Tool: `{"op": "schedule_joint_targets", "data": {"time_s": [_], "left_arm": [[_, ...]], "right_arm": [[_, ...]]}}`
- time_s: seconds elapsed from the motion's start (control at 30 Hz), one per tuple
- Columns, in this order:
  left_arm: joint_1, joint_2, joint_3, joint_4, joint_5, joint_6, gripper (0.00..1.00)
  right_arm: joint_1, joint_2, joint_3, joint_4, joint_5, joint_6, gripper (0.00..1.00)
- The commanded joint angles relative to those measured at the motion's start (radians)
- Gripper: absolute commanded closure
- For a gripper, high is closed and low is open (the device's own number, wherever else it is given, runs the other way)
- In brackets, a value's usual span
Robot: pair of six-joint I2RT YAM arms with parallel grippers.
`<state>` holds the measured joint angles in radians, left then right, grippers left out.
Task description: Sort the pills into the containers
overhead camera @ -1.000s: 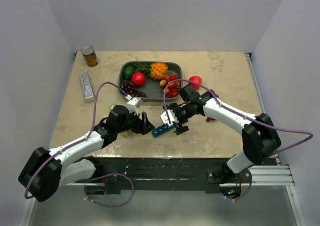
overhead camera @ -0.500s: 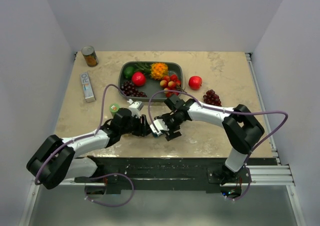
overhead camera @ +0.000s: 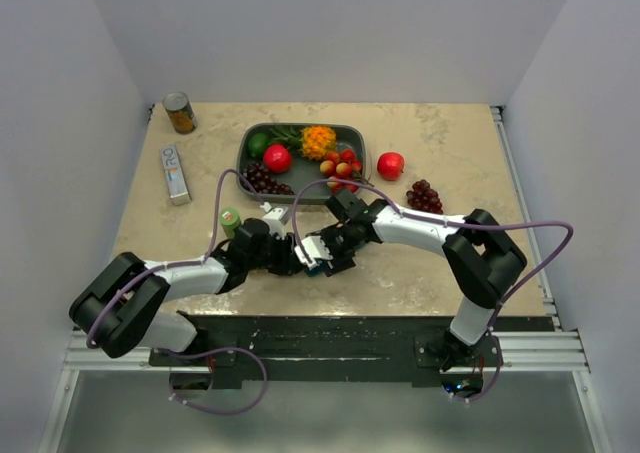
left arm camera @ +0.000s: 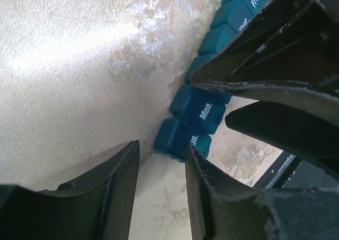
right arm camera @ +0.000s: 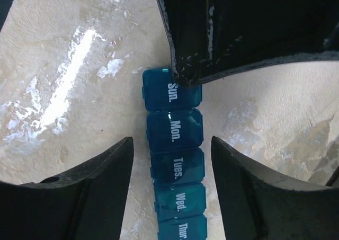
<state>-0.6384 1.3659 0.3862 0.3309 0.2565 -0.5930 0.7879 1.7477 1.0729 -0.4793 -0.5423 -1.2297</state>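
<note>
Fingers (right arm camera: 90, 197) of the right gripper (right arm camera: 170, 144) stand apart astride the pill strip (right arm camera: 174, 168), not yet pinching. The left gripper (left arm camera: 160, 147), its fingers also apart, has one finger at the strip's Sun. end. Crowded so tightly, the two could knock together or skid the strip across the smooth stone-look table (overhead camera: 450, 133). Beyond the strip sits a fruit tray (overhead camera: 308, 178); white walls (overhead camera: 300, 33) close in three sides.

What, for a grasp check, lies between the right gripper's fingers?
The teal container strip, its Tues. and Wed. cells; the right wrist view shows it.
</note>
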Motion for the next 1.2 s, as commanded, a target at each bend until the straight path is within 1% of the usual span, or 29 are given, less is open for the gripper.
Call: {"op": "schedule_joint_targets", "data": {"time_s": [0.0,0.07,0.37,0.5,0.57,0.6,0.63,0.7,0.73,0.8,0.93,1.03,1.17], "left_arm": [[-0.007,0.025,-0.006,0.057,-0.008,-0.013,0.57],[-0.009,0.038,-0.001,0.051,-0.01,-0.016,0.58],[-0.009,0.068,0.002,0.046,-0.007,-0.022,0.6],[-0.012,0.081,0.003,0.048,-0.003,-0.025,0.61],[-0.01,0.084,0.002,0.048,-0.003,-0.025,0.64],[-0.01,0.085,0.0,0.048,-0.003,-0.025,0.64],[-0.012,0.087,-0.001,0.049,-0.003,-0.024,0.66],[-0.012,0.09,-0.003,0.049,-0.003,-0.025,0.69],[-0.01,0.091,-0.003,0.049,-0.005,-0.024,0.71],[-0.014,0.091,-0.004,0.048,-0.006,-0.025,0.74],[-0.012,0.079,-0.012,0.049,-0.005,-0.025,0.8],[-0.012,0.067,-0.021,0.056,-0.005,-0.027,0.82],[-0.012,0.058,-0.029,0.062,0.001,-0.03,0.82]], "right_arm": [[0.02,0.013,0.022,0.024,0.014,0.001,0.39],[0.034,0.019,0.022,0.019,0.027,-0.007,0.43],[0.054,0.033,0.016,0.024,0.077,-0.021,0.5],[0.059,0.039,0.016,0.024,0.09,-0.021,0.49],[0.059,0.038,0.018,0.021,0.087,-0.017,0.48],[0.059,0.039,0.019,0.019,0.085,-0.016,0.49],[0.059,0.041,0.021,0.015,0.084,-0.013,0.55],[0.06,0.045,0.033,0.005,0.074,-0.004,0.61],[0.059,0.047,0.036,-0.002,0.067,0.01,0.67],[0.059,0.047,0.051,-0.007,0.044,0.044,0.72],[0.056,0.052,0.078,-0.018,0.03,0.099,0.76],[0.045,0.061,0.099,-0.024,0.012,0.14,0.78],[0.024,0.072,0.116,-0.024,-0.01,0.196,0.8]]}}
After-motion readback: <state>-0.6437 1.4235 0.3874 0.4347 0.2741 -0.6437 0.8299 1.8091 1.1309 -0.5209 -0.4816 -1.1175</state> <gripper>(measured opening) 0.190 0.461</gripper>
